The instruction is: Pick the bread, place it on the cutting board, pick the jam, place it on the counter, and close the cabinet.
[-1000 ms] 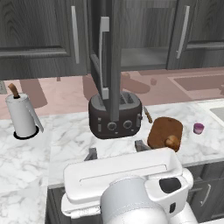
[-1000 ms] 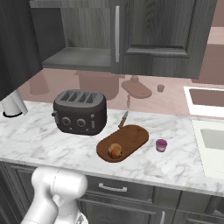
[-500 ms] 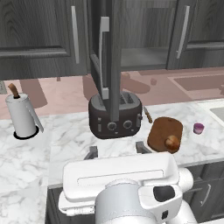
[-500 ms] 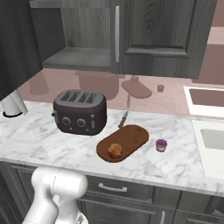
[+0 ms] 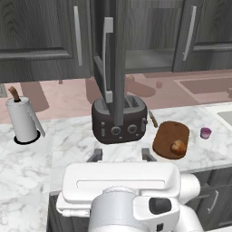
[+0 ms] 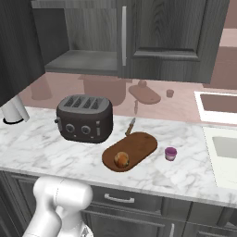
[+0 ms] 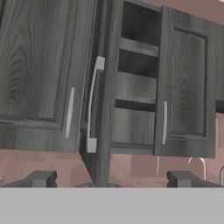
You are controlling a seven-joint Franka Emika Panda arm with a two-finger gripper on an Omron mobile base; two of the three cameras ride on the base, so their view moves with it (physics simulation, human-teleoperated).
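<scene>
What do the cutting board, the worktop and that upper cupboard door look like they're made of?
The cutting board looks like reddish-brown wood with a smooth, faintly grained surface. The counter appears to be polished white marble, judging by its grey veins. The cabinet door seems dark grey wood or veneer with visible grain, and its bar handle looks like brushed silver metal.

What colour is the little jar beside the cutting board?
Pink-purple. The jar shows best in the right base view.

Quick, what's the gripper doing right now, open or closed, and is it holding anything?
Gripper: open, fingers spread wide, holding nothing, facing the open cabinet door.
</scene>
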